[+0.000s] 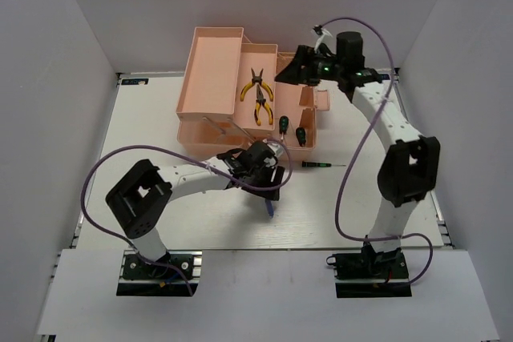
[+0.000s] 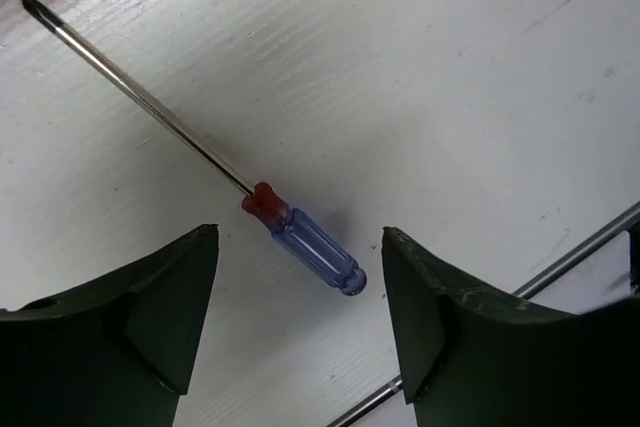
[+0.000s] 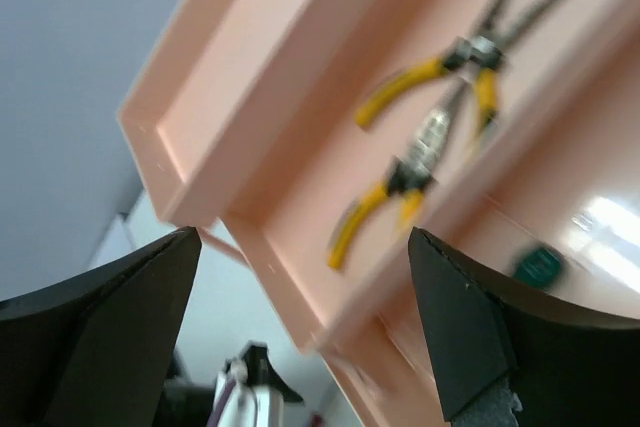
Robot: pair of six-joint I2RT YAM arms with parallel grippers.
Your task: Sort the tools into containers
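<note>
A slim blue-handled screwdriver (image 2: 312,248) with a red collar lies flat on the white table, its shaft pointing up and left. My left gripper (image 2: 300,235) hovers over its handle, open, with a finger on each side and nothing held. From above, the same screwdriver (image 1: 270,207) shows just below the left gripper (image 1: 268,175). My right gripper (image 1: 292,70) hangs open and empty over the peach-pink toolbox (image 1: 210,62). Two yellow-handled pliers (image 3: 450,62) (image 3: 395,187) lie in the middle tray (image 3: 300,177). Two green-handled screwdrivers (image 1: 283,123) (image 1: 300,135) rest in the lower compartment.
Another small green-and-black screwdriver (image 1: 317,164) lies on the table right of the left gripper. A thin metal bar (image 2: 560,267) crosses the lower right of the left wrist view. White walls enclose the table on three sides.
</note>
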